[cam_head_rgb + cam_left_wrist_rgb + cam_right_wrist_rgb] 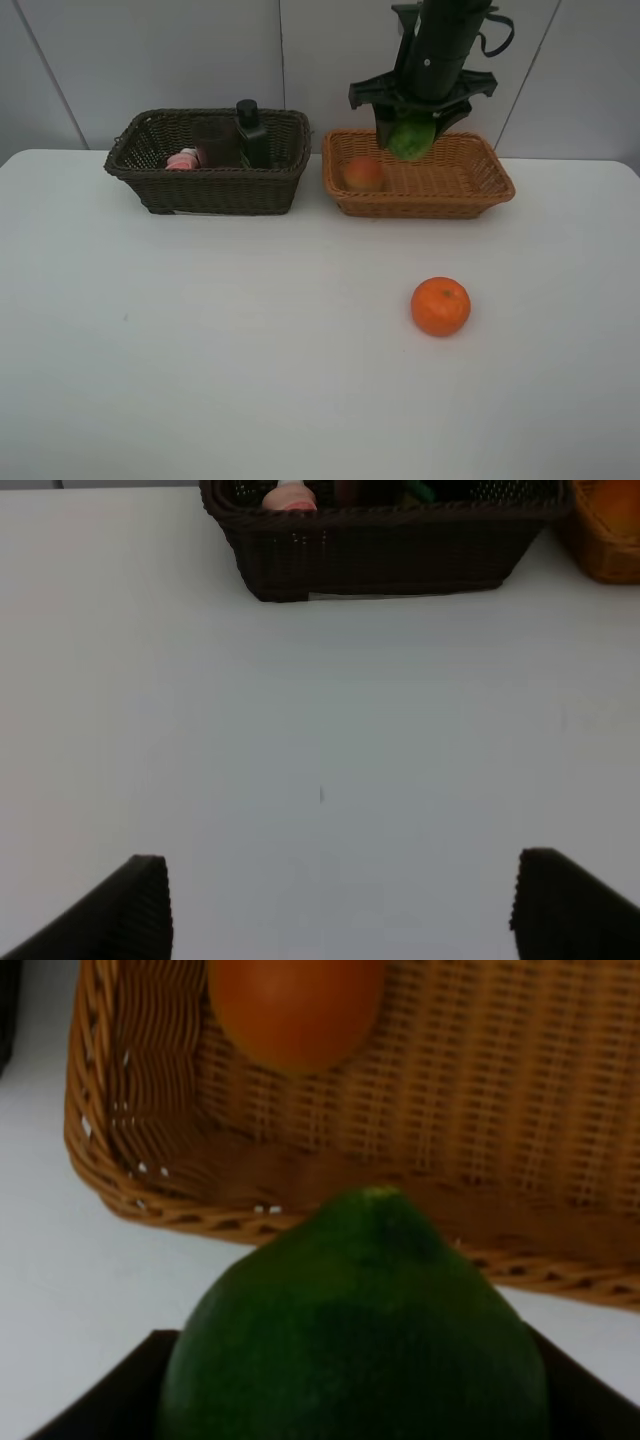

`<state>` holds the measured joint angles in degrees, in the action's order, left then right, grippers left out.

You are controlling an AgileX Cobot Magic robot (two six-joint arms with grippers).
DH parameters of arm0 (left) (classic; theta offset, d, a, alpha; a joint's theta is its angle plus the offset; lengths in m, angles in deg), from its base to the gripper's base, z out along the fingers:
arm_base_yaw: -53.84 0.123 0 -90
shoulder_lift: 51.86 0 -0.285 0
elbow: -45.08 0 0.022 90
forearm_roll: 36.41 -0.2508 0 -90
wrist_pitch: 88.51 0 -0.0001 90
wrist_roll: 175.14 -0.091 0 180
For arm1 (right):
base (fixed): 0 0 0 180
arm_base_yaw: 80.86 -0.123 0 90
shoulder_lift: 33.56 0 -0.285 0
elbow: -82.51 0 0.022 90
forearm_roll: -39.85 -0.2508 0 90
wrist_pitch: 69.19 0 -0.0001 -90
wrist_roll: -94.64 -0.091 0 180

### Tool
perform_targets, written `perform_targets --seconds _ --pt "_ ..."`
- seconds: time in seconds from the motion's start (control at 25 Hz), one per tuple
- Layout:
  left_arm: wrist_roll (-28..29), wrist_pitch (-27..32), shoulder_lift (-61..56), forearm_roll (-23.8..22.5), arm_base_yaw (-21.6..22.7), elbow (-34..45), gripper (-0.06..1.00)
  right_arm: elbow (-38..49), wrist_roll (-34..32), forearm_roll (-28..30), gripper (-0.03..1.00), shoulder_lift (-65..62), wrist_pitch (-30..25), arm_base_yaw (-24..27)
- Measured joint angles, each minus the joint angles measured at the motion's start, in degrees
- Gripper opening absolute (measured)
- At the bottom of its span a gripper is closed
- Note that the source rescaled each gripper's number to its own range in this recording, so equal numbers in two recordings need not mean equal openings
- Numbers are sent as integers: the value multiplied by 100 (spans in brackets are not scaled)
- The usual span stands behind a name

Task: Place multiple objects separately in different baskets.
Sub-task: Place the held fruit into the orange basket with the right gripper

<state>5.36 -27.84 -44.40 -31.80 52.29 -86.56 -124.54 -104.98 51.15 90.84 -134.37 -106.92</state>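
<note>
My right gripper [410, 137] is shut on the green oval fruit [409, 140] and holds it above the orange-tan basket [490, 190]; the fruit fills the near part of the right wrist view [360, 1330]. The red-orange peach-like fruit [363, 173] lies in that basket's left end [295, 1005]. The dark brown basket [210, 190] holds the pink white-capped bottle [183, 159], the purplish cup [218, 145] and the black bottle [250, 130]. The orange [440, 306] sits on the table. My left gripper [330, 910] is open and empty above bare table, out of the exterior view.
The white table [200, 350] ends at a grey wall panel behind the baskets. In the left wrist view the dark brown basket [380, 550] stands ahead, with the orange-tan basket's corner [610, 530] beside it.
</note>
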Motion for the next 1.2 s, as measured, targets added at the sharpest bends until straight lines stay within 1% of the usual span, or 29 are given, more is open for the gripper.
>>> perform_targets --seconds 0.24,0.44,0.72,1.0,1.2 --pt "0 0 0 0 0 0 89 -982 183 7 0 808 -260 301" --pt "0 0 0 0 0 0 89 -1628 256 133 0 1450 -236 430" --pt "0 0 0 0 0 0 89 -1704 256 570 0 1852 -28 699" --pt "0 0 0 0 0 0 89 -1709 256 563 0 1958 329 761" --pt "0 0 0 0 0 0 89 -1709 275 538 0 2104 357 761"
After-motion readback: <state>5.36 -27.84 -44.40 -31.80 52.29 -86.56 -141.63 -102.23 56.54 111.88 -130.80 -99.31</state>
